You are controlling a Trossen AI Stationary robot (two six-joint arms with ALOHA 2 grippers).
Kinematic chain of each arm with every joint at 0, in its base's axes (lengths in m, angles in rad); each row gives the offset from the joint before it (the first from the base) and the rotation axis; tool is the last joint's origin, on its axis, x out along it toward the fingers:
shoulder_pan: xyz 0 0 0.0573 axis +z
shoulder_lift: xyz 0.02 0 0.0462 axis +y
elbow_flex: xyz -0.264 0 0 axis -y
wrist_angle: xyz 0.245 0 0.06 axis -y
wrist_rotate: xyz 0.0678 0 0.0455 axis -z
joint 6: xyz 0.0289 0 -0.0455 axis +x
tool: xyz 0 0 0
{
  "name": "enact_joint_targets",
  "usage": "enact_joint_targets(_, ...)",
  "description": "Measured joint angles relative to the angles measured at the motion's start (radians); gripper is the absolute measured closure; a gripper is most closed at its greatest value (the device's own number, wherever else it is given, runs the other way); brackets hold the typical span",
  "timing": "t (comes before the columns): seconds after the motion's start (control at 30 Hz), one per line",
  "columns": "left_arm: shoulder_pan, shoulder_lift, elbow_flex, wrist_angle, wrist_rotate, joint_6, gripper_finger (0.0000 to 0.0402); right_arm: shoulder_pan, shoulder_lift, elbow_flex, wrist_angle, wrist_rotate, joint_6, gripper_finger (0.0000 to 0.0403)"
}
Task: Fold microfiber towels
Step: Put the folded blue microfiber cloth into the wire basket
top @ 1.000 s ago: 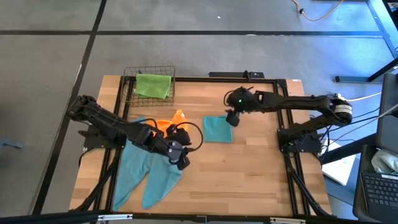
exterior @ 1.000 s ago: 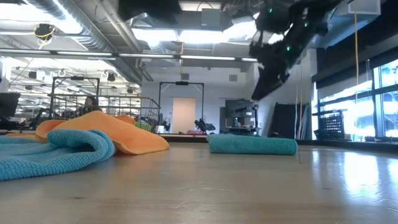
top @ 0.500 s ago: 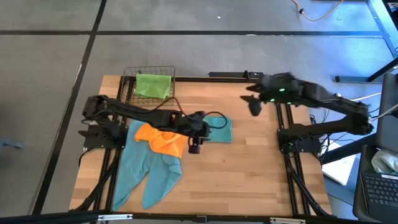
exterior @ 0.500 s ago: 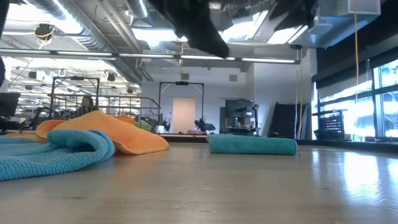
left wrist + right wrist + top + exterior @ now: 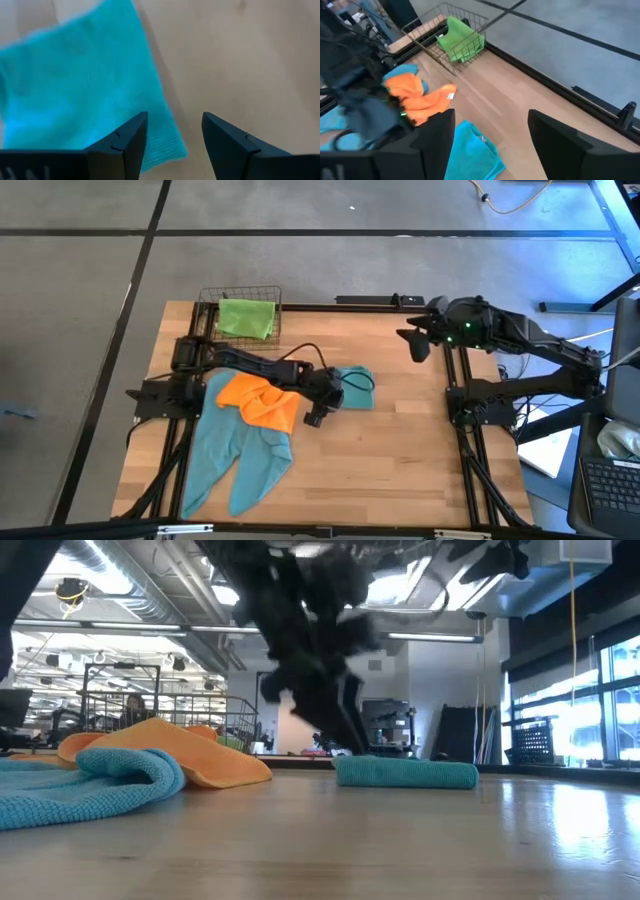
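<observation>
Across the wooden table (image 5: 400,470), the biggest cloth is a loose teal towel (image 5: 240,455) spread toward the near left corner, with a crumpled orange towel (image 5: 262,400) lying on its far end. A smaller folded teal towel (image 5: 355,388) sits near the middle of the table, and a lime green towel (image 5: 246,317) rests in a wire basket (image 5: 208,298) at the far left corner.

The left gripper (image 5: 316,412) hangs over the middle of the table, just at the folded teal towel's left edge, between it and the orange towel. Its fingers (image 5: 122,142) stand apart with nothing between them; the left wrist view shows the folded towel's corner lying right under one finger and bare wood under the other. The right gripper (image 5: 417,346) is raised by the far right edge, well apart from every towel, its jaws wide and empty.

Only the low view shows how flat the folded towel (image 5: 405,773) lies, with the left arm blurred just above its end. The right wrist view takes in basket, orange towel and folded towel together.
</observation>
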Motion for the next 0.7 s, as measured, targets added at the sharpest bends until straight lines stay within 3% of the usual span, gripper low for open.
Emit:
enact_joint_targets(0.3, 0.079, 0.063, 0.0, 0.009, 0.062, -0.089, 0.022, 0.038, 0.023, -0.001, -0.023, 0.0, 0.022, 0.0151)
enact_joint_targets(0.5, 0.068, 0.09, 0.006, 0.029, 0.072, -0.106, 0.0221, 0.039, 0.026, -0.001, -0.025, 0.001, 0.047, 0.0151)
enact_joint_targets(0.7, 0.015, 0.086, 0.014, 0.019, -0.031, -0.157, 0.0252, 0.039, 0.026, -0.001, -0.026, 0.001, 0.05, 0.0151)
